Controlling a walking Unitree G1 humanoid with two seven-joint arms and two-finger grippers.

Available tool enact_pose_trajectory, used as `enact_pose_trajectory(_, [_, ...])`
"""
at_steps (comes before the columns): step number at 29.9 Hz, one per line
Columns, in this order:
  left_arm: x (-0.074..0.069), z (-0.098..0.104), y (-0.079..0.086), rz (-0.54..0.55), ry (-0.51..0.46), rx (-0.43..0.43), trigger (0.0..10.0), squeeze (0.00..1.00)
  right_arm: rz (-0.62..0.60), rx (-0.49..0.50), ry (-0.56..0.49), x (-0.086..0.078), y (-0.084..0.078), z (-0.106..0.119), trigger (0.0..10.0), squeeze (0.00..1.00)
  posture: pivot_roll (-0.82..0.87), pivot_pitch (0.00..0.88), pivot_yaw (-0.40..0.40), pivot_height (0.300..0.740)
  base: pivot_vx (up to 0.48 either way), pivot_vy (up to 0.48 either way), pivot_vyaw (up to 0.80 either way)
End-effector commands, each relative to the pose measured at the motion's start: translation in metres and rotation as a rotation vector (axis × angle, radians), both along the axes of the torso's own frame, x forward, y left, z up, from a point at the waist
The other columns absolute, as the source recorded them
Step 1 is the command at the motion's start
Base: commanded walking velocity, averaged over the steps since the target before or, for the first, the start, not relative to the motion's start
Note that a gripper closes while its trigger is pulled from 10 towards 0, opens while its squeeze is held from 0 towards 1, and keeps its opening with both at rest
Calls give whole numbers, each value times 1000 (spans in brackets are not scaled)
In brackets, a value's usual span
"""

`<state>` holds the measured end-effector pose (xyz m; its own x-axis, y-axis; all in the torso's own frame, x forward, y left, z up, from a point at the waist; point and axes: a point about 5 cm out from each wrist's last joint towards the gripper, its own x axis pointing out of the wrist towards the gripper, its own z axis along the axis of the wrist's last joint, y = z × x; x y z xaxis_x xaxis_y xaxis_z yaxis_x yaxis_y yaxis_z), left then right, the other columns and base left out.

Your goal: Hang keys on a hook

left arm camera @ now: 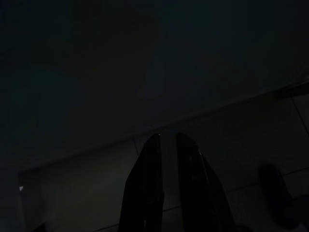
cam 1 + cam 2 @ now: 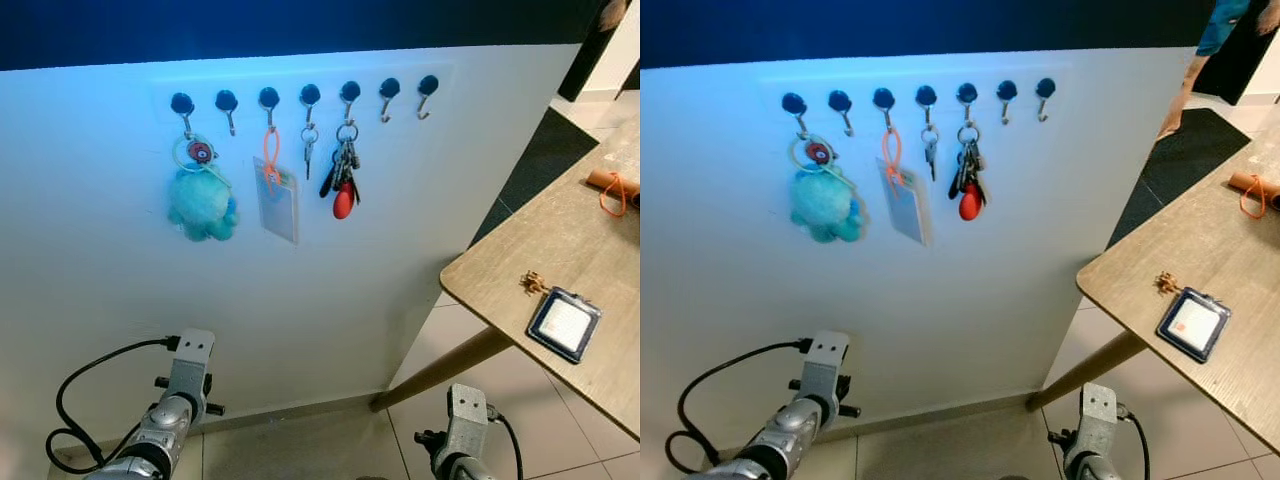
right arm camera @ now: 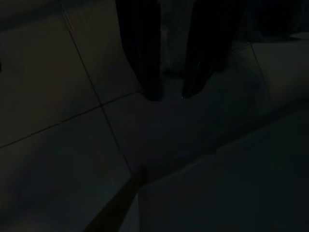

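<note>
A row of seven black hooks [image 2: 310, 97] sits high on a white wall [image 2: 120, 280]. The bunch of keys [image 2: 342, 172] hangs from the fifth hook from the left in that row. It has a silver ring at the top, a few dark keys pointing down, and a red egg-shaped tag at the bottom. On the hook just left of it hangs one small silver key [image 2: 309, 145] on a ring. Next to the left hangs a clear card holder [image 2: 276, 202] on an orange loop. The hook after that has nothing on it. On the first hook hangs a fluffy blue toy [image 2: 202, 205] with a ring above it. The two hooks to the right of the bunch of keys have nothing on them.

Far below the hooks and off to the right stands a wooden table [image 2: 520, 260]. A dark card case [image 2: 564, 324] lies on it.

Both arms hang low, far under the hooks. The left gripper [image 1: 167, 137] points at the dim floor, its two black fingers a little apart and holding nothing. The right gripper [image 3: 169, 94] also points at the dim floor tiles, fingers spread apart and holding nothing.
</note>
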<state>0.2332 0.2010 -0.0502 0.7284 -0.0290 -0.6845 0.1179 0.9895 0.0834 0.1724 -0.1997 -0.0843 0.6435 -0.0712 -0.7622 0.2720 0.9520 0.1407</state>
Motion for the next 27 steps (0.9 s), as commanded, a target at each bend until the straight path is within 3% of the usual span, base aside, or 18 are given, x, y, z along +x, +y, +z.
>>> enact_pose_trajectory(1, [-1, -1, -5, -21, 3, 1, 10000, 0, -4, 4, -17, -1, 1, 0, 10000, 0, 17, 17, 3, 740, 0, 0, 0])
enact_pose_trajectory(8, [-3, -3, -4, 0, 5, -2, 10000, 0, -1, -11, -46, 0, -1, 2, 10000, 0, 16, 21, 4, 740, 0, 0, 0])
enact_pose_trajectory(12, [-6, -6, -4, 73, 51, -75, 10000, 0, -88, -8, -87, 2, -9, 5, 10000, 0, 18, 20, 6, 740, 0, 0, 0])
enact_pose_trajectory(21, [-10, -8, 0, 63, 101, -99, 10000, 0, -83, -16, -80, 1, -9, 4, 10000, 0, 29, 13, 3, 740, 0, 0, 0])
enact_pose_trajectory(27, [-12, -8, 5, -66, 95, 55, 10000, 0, 21, -126, -75, 4, -9, 7, 10000, 0, 29, 1, 5, 740, 0, 0, 0])
